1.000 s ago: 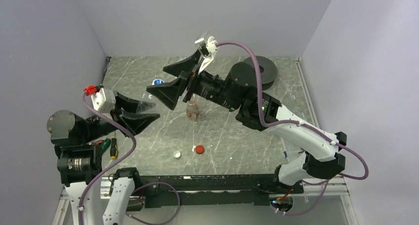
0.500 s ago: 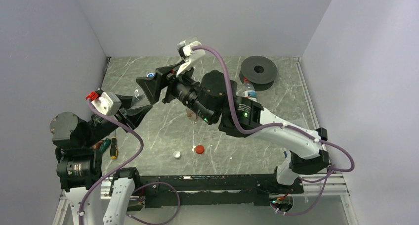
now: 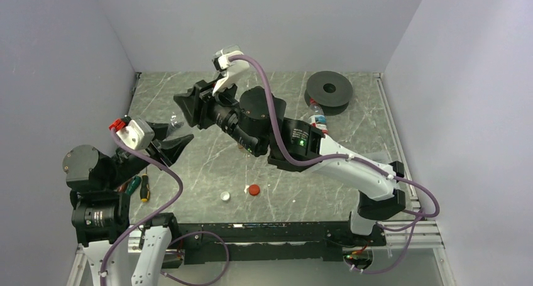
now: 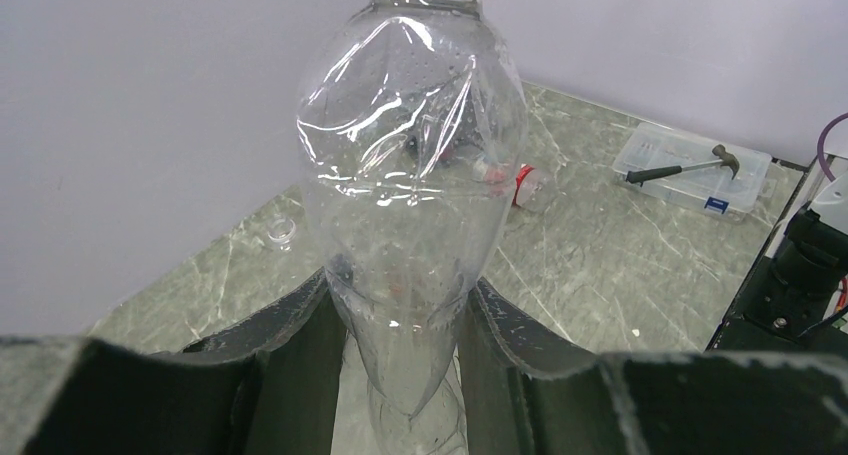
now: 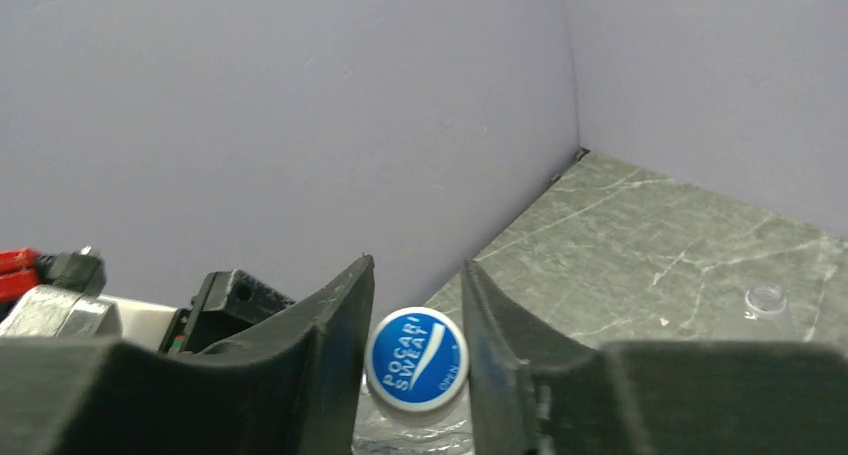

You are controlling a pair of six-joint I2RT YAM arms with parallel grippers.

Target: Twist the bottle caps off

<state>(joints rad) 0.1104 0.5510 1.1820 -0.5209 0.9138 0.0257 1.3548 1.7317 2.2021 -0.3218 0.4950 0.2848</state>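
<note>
From above, a grey-green marbled worktop (image 3: 283,173) sits boxed in by plain lilac walls (image 3: 264,22). A black spool (image 3: 328,88) lies at the far right and screwdrivers (image 3: 143,187) at the left edge. A red cap (image 3: 253,189) and a white cap (image 3: 225,197) lie loose and near each other toward the near edge. A labelled bottle (image 3: 317,119) lies on its side beside the right arm. The left arm is folded at the left side with the left claw (image 3: 176,135) raised toward the middle. The right arm stretches across the worktop, and the right claw (image 3: 188,104) meets the left claw from the far side. Between them a clear bottle (image 3: 175,119) is held off the worktop at the left.

In the left wrist view, the marbled surface runs back to a pale wall, with a hammer (image 4: 700,163) lying on a clear plastic box (image 4: 690,180) at the right. The left claw holds the clear bottle by its lower part, one dark finger against each side. The bottle is empty, transparent and creased, and its neck runs out of the top of the view.

In the right wrist view, two lilac walls meet at a corner above the worktop. The right claw is narrow, with its two fingers set against either side of a blue cap (image 5: 417,360) printed POCARI SWEAT in white. The cap sits on the bottle's neck, facing the camera.
</note>
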